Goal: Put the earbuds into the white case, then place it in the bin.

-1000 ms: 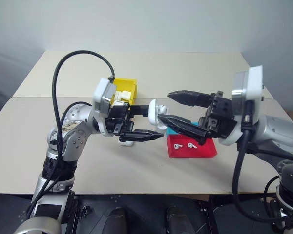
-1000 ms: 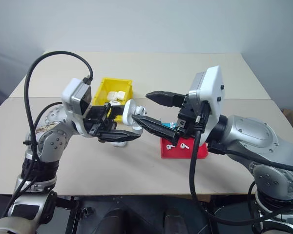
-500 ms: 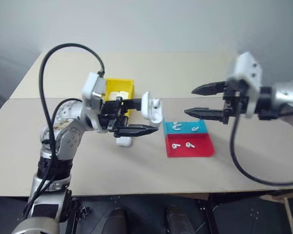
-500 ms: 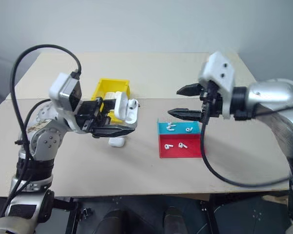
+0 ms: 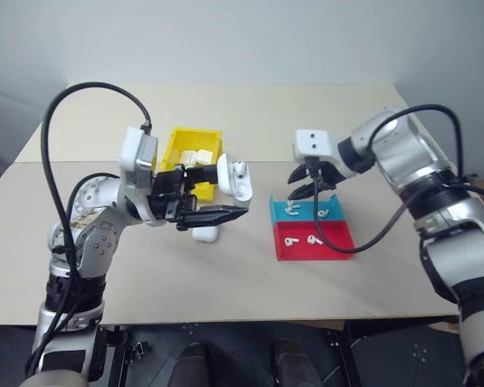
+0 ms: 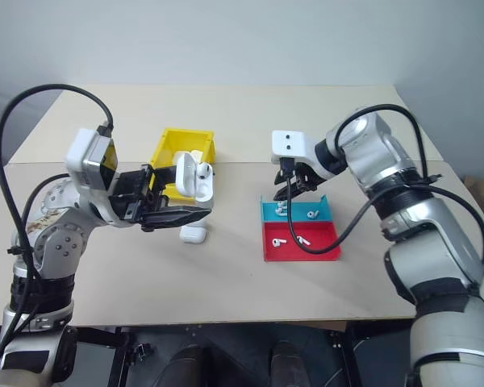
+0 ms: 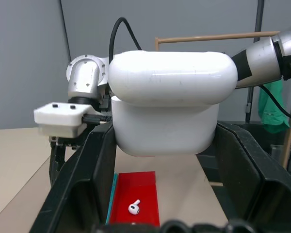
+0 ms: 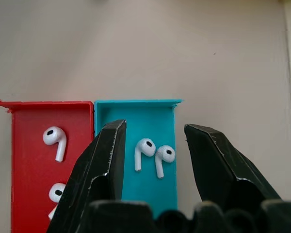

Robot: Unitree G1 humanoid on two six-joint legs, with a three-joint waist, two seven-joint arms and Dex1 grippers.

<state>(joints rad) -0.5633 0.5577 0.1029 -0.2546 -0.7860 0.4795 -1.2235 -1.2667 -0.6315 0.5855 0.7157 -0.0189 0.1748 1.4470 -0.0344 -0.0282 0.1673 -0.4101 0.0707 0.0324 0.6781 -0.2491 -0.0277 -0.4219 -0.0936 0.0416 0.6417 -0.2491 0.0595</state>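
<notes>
Beige table [image 5: 226, 282] was worked: the right gripper [image 8: 153, 145] had been lowered, half open and empty, over earbuds [image 8: 154, 156] in the blue tray [image 5: 305, 210]; the white case [image 5: 238, 179], lid open, was clamped in the left gripper [image 5: 218, 193].

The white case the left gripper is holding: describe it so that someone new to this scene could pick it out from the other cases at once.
Start at the yellow bin near the table's middle. Just in front of it, raised off the table, the left gripper is shut on the white case. Its lid is flipped open, whereas the other white cases either lie inside the bin or, like the spare case, rest shut on the tabletop.
</notes>
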